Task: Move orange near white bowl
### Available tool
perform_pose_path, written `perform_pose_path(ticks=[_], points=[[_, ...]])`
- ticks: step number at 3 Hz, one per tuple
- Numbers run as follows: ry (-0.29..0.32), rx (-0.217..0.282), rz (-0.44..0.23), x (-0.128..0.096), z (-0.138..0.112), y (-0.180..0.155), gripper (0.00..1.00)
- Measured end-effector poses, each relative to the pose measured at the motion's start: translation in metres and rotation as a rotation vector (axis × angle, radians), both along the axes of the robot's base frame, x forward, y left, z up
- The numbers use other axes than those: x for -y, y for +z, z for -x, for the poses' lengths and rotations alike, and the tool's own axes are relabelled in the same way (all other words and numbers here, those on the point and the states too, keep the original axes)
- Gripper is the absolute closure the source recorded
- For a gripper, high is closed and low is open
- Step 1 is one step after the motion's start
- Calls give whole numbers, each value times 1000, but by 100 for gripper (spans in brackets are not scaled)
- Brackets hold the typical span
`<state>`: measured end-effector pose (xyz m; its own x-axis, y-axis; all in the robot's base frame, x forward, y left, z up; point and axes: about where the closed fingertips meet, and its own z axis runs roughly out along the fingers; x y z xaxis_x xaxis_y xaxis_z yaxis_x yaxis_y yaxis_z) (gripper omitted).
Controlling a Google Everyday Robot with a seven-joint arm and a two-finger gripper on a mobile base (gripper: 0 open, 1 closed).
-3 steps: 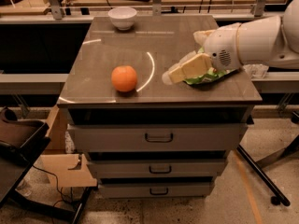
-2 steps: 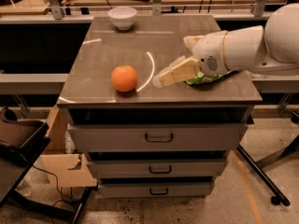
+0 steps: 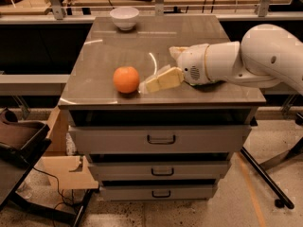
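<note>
**Risk of the orange [image 3: 126,79] rolling off the bench [image 3: 199,32]**

The orange sits at the front left of the bench, close to the front edge. It is well apart from the white bowl [image 3: 124,18], which stands at the far edge almost straight behind it. The tool [image 3: 163,79] lies low over the bench just to the right of the fruit, its pale tip pointing at the fruit's right side. The tip looks very near the fruit, but I cannot say whether it touches. The tool is fully open; nothing shows in its hold.

The likeliest trouble is a sideways nudge. The fruit is round and smooth and the benchtop looks glossy, so a push before a proper hold could send it rolling left or forward. The front edge is close enough that it might drop to the floor.

A grip taken off-centre could fail in a similar way, squeezing the fruit out sideways.

Later on, the bulky white arm [image 3: 265,56] must reach toward the back. The bowl stands so near the far edge that a careless sweep, or the orange rolling into it on release, could knock it off.
</note>
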<state>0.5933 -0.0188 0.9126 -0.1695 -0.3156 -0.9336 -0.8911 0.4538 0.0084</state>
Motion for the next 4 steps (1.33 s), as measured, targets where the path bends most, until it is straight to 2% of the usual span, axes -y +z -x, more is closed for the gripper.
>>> perform_pose_path(ticks=[4], points=[[81,-85,-127,-67,-17,-38,0]])
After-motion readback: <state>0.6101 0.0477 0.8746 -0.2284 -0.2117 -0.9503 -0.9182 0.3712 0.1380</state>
